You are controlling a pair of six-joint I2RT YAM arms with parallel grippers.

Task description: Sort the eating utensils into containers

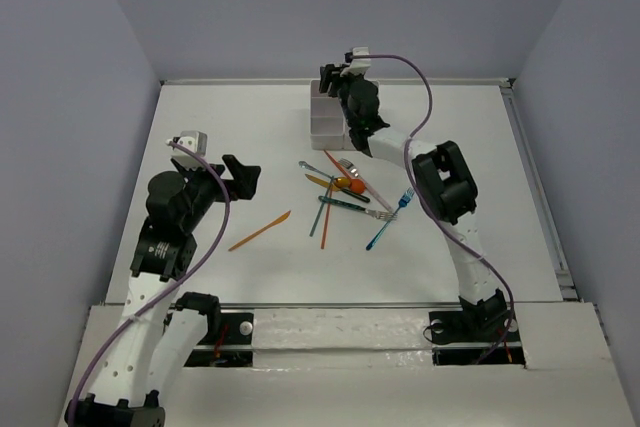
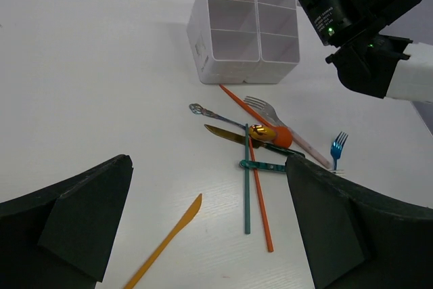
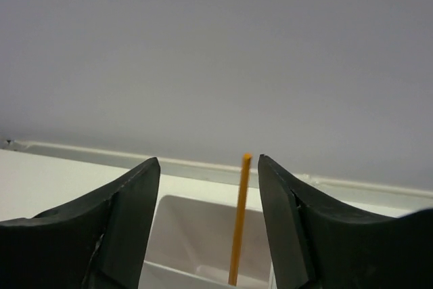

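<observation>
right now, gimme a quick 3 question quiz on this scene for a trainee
1. True or false: the right gripper stands open with the orange stick between its jaws.
2. Which lies apart from the pile? A orange-bowled spoon, B orange knife, C teal piece.
3. Where does the orange stick stand?
Key: 1 true; 2 B; 3 in a far-end compartment of the white container.
</observation>
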